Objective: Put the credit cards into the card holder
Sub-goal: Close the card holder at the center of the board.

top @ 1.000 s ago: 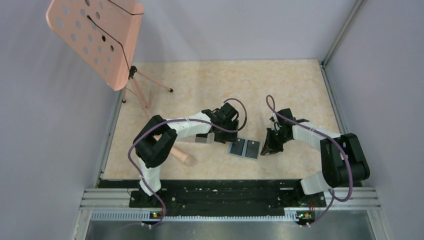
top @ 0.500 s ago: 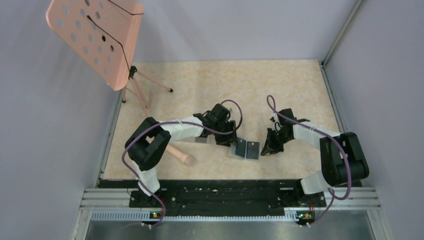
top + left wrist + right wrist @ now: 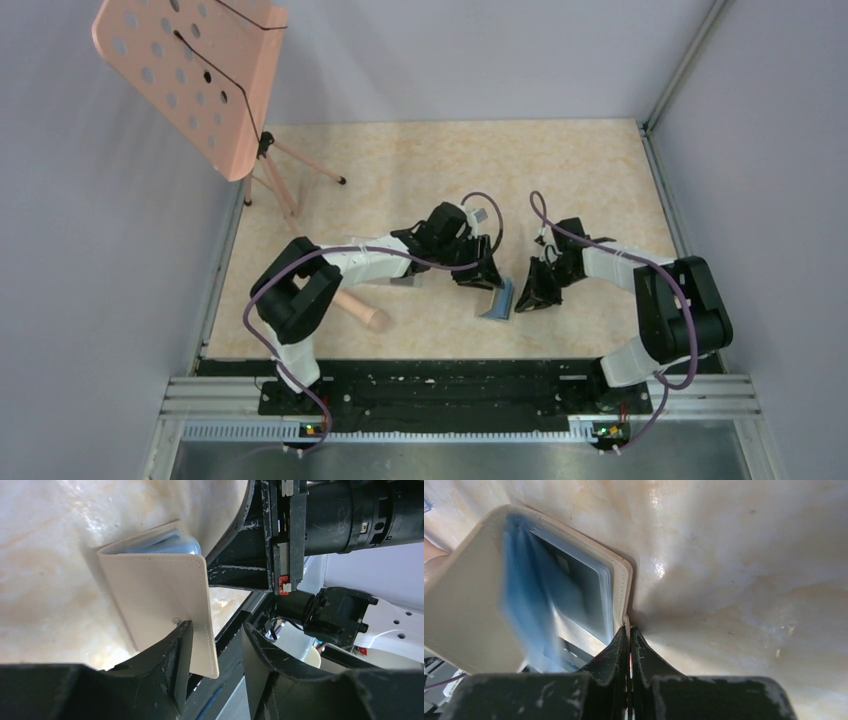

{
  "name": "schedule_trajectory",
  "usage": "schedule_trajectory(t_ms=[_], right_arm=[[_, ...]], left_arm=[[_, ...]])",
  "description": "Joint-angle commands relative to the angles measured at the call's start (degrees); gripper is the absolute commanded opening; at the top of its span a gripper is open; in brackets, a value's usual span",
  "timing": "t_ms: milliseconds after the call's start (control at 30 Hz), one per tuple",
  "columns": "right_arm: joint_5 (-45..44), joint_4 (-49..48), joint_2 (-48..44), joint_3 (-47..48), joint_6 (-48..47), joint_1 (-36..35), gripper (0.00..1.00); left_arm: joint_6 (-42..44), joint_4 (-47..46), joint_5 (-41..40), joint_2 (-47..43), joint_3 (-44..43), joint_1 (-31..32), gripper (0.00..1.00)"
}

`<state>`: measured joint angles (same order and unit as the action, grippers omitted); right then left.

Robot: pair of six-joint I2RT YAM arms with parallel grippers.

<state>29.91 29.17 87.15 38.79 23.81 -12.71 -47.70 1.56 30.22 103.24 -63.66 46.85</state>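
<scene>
The card holder (image 3: pixel 497 300) is half folded on the table, its left flap raised. The left wrist view shows its tan outer face (image 3: pixel 160 595). My left gripper (image 3: pixel 478 275) is open, and the flap's free edge stands between its jaws against one finger (image 3: pixel 181 645). My right gripper (image 3: pixel 530 295) is shut on the holder's right edge (image 3: pixel 626 622). In the right wrist view the holder (image 3: pixel 469 605) gapes open, with blue-grey lining and thin grey card edges (image 3: pixel 596 592) in its inner pocket. No loose credit cards are in view.
A pink perforated music stand (image 3: pixel 190 70) with tripod legs (image 3: pixel 290 185) stands at the back left. A tan wooden rod (image 3: pixel 360 312) lies by the left arm, with a small greyish object (image 3: pixel 405 282) beside it. Grey walls flank the table; a metal rail (image 3: pixel 450 430) runs along the near edge.
The card holder lay open and flat a second ago. My left gripper moved right and the left flap now stands raised toward the right half. The right gripper held its place.
</scene>
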Motion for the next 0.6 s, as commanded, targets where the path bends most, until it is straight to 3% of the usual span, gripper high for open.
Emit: schedule_trajectory(t_ms=[0, 300, 433, 567], right_arm=[[0.1, -2.4, 1.6, 0.4, 0.0, -1.2, 0.00], [-0.5, -0.4, -1.2, 0.4, 0.1, -1.4, 0.00], [-1.3, 1.5, -3.8, 0.7, 0.4, -1.4, 0.06], [-2.0, 4.4, -6.3, 2.6, 0.1, -1.4, 0.19]], left_arm=[[-0.7, -4.4, 4.3, 3.5, -2.8, 1.5, 0.46], [0.9, 0.6, 3.8, 7.2, -3.2, 1.7, 0.46], [2.8, 3.2, 1.2, 4.5, -3.0, 1.6, 0.46], [4.7, 6.3, -1.4, 2.3, -3.2, 1.7, 0.43]])
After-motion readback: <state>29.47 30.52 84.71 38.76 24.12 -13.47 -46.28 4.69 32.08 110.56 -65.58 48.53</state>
